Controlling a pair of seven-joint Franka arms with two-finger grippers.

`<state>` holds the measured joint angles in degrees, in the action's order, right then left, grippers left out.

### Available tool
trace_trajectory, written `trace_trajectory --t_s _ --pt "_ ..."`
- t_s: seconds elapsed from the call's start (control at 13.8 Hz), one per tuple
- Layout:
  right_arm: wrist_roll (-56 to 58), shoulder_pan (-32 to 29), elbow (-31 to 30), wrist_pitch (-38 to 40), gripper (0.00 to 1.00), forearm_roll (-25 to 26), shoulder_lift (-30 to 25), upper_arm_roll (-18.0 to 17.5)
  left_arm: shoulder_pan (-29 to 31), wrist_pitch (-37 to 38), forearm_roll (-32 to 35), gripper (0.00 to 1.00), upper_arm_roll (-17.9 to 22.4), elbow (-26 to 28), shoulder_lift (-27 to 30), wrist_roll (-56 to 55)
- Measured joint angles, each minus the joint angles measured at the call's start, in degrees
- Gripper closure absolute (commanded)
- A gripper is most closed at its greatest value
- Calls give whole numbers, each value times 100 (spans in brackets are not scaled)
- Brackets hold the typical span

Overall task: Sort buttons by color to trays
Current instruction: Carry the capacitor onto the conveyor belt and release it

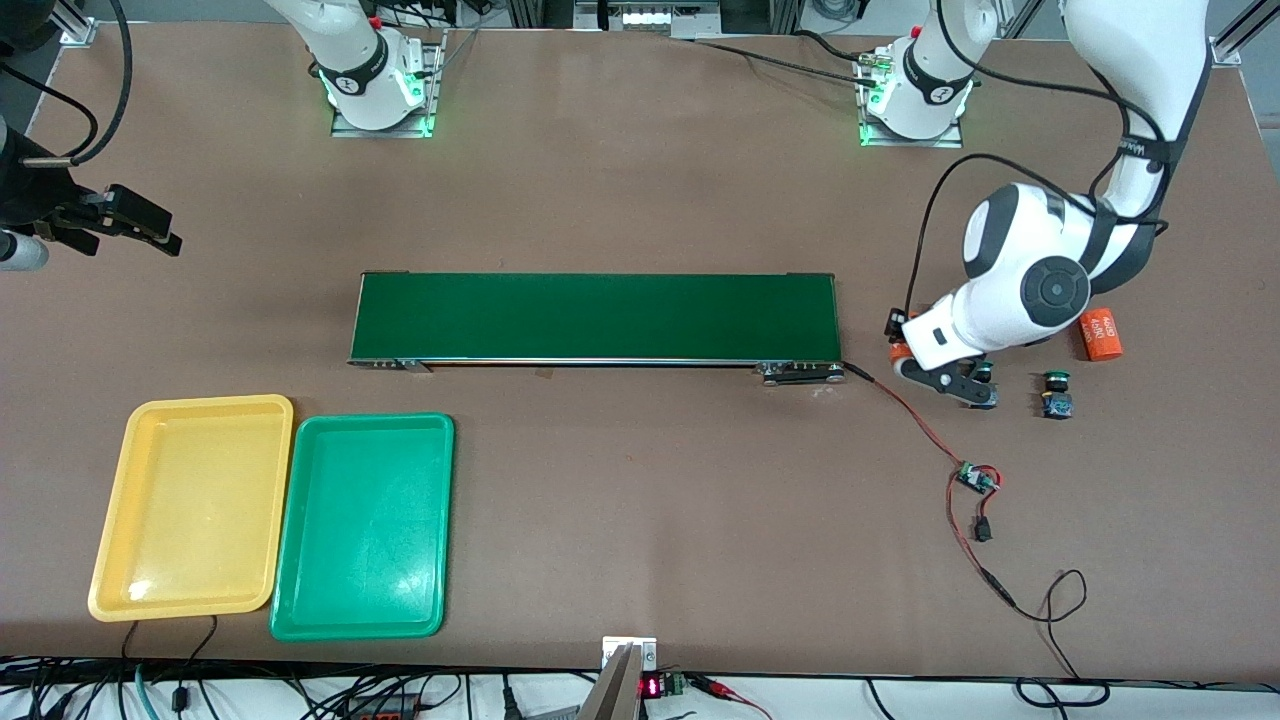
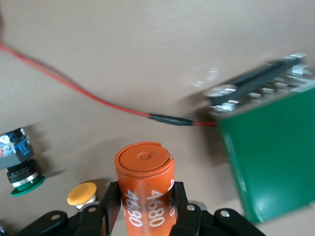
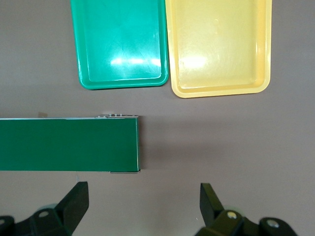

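Observation:
My left gripper [image 1: 902, 351] [image 2: 145, 196] is shut on an orange cylinder [image 2: 144, 182] marked 4680, beside the conveyor belt's end at the left arm's end of the table. Next to it on the table a yellow-capped button [image 2: 82, 193] and a green-capped button [image 2: 19, 167] stand free. The front view shows a green-capped button [image 1: 1056, 392] and another button [image 1: 985, 373] partly hidden by the hand. The yellow tray [image 1: 190, 505] [image 3: 219, 44] and green tray [image 1: 365, 525] [image 3: 123, 44] lie side by side, both bare. My right gripper [image 1: 150, 230] [image 3: 142, 196] hangs open and holds nothing.
A long dark-green conveyor belt [image 1: 595, 315] [image 2: 275, 152] [image 3: 69, 145] spans the table's middle. A red wire [image 1: 905, 410] [image 2: 88, 96] runs from its end to a small circuit board [image 1: 975, 478]. A second orange cylinder [image 1: 1101, 335] lies beside the left arm.

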<state>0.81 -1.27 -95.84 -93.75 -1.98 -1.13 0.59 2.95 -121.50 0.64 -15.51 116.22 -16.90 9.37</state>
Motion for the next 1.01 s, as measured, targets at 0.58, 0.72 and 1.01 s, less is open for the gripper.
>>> trace_trajectory --t_s 0.58,0.72,1.01 --pt "0 -2 0 2 0 0 1 1 -897 544 1328 100 -716 -427 42 1935" --pt "0 -6 0 2 0 0 1 4 -881 346 1328 100 -744 -427 -54 2991" --pt "0 -11 0 2 0 0 1 26 -930 -167 1328 100 -1025 -424 -376 3845"
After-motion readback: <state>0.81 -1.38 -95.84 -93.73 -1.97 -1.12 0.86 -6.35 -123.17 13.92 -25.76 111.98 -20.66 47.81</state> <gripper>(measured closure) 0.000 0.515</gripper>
